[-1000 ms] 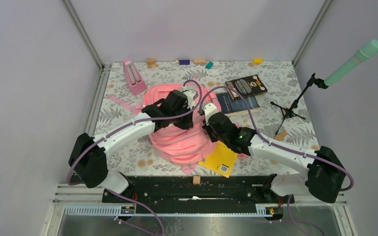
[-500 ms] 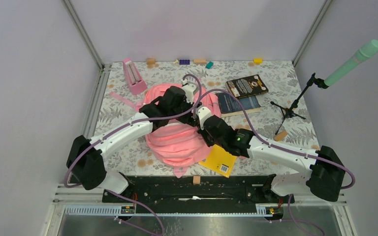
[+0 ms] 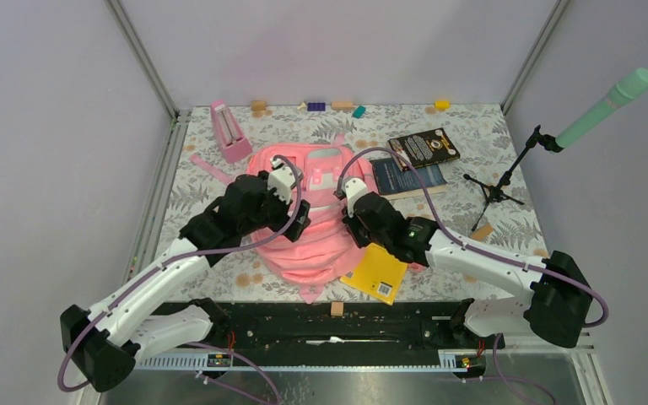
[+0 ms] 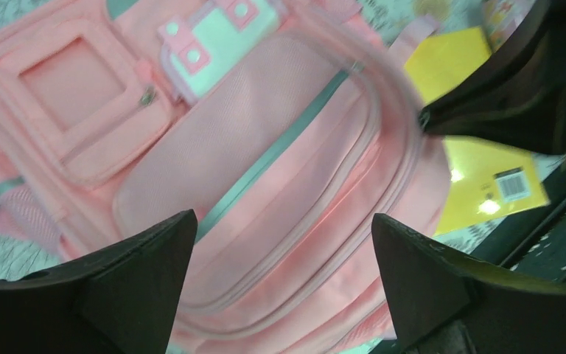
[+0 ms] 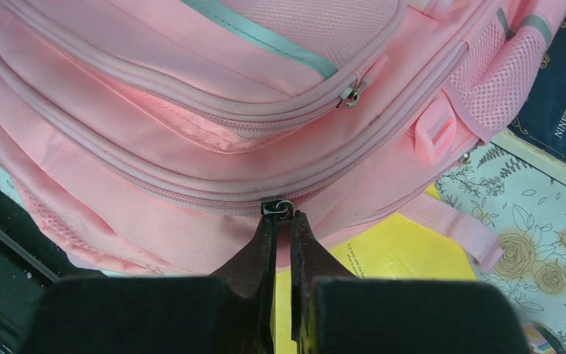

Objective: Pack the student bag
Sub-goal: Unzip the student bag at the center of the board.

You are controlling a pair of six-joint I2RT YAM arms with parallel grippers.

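The student bag (image 3: 312,245) is a soft pink backpack lying front-up in the middle of the table. Its pockets, pale strip and white-mint patch fill the left wrist view (image 4: 265,147). My left gripper (image 4: 284,216) hovers above the bag's front, jaws wide open with nothing between them. My right gripper (image 5: 284,215) is at the bag's right side (image 5: 155,147), shut on the metal zipper pull (image 5: 276,207) of the main zip. A yellow book (image 3: 377,272) lies partly under the bag's near right corner.
A black book (image 3: 423,148) and a dark blue book (image 3: 409,177) lie right of the bag. A pink metronome (image 3: 229,131) stands at the back left. Small blocks (image 3: 315,106) line the far edge. A mint telescope (image 3: 603,110) sits on a stand (image 3: 498,181) at the right.
My left gripper has opened and drawn back up and to the left, uncovering the bag's upper front. The right gripper stays shut at the zipper and has barely shifted.
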